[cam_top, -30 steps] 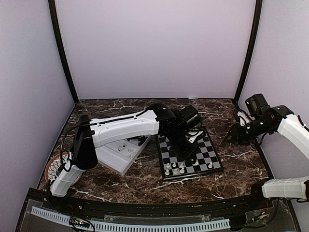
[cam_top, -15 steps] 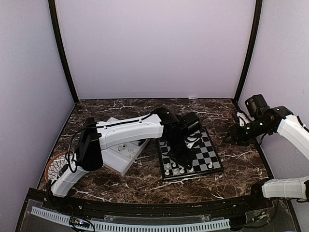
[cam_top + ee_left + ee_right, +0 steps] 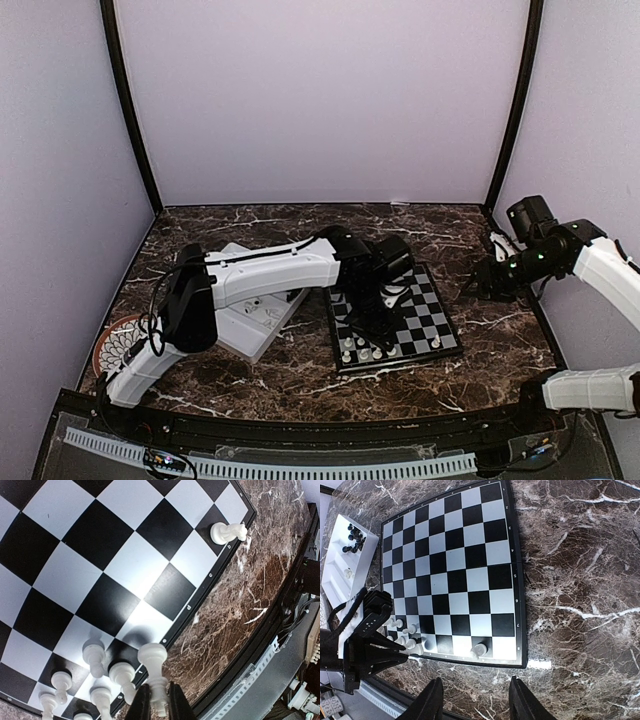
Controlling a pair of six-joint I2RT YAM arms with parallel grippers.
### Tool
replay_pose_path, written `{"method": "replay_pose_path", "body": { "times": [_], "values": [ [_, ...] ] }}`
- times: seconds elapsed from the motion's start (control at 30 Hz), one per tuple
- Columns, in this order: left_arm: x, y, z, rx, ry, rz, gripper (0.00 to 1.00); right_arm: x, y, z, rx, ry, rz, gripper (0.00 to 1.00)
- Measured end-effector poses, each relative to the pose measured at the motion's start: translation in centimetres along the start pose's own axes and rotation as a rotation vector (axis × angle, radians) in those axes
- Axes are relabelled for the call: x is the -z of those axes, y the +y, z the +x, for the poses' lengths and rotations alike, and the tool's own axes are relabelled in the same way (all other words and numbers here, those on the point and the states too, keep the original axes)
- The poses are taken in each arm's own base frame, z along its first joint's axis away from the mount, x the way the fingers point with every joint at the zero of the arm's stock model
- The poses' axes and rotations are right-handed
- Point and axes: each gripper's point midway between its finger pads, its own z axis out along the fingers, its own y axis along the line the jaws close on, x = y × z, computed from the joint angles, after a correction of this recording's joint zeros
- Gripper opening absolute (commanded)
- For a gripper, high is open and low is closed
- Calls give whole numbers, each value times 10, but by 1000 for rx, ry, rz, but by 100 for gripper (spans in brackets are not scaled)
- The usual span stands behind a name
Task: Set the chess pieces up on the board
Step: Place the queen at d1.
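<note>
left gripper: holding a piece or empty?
Holding: the left gripper is shut on a white piece, its upper part pinched between the fingers, at the board edge.

Soft, even light is falling from overhead on the pale lilac walls [image 3: 320,100], while the dark marble table [image 3: 280,375] is reading dim in the top view. Through the left wrist camera, glare is washing over the board [image 3: 125,565], and the white pieces [image 3: 95,655] are casting blurred grey shadows. The left gripper [image 3: 159,685] is sitting out of focus at the frame's bottom edge. Wide-angle lenses are bending the board's border in both wrist views.
</note>
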Motion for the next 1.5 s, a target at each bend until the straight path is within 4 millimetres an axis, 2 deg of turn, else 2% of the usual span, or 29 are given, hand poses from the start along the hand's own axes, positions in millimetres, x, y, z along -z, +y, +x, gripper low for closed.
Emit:
{"method": "replay_pose_path", "body": {
  "times": [0.33, 0.6, 1.2, 1.5],
  "values": [
    [1, 4, -8, 12, -23, 5, 1, -5, -1, 1, -6, 7, -3, 46],
    [-6, 7, -10, 26, -17, 13, 3, -6, 0, 0, -5, 5, -5, 47],
    [-6, 2, -9, 25, -4, 49, 22, -9, -1, 1, -7, 15, -7, 46],
    [-6, 0, -9, 22, -4, 60, 25, -10, -1, 1, -6, 13, -12, 46]
  ]
}}
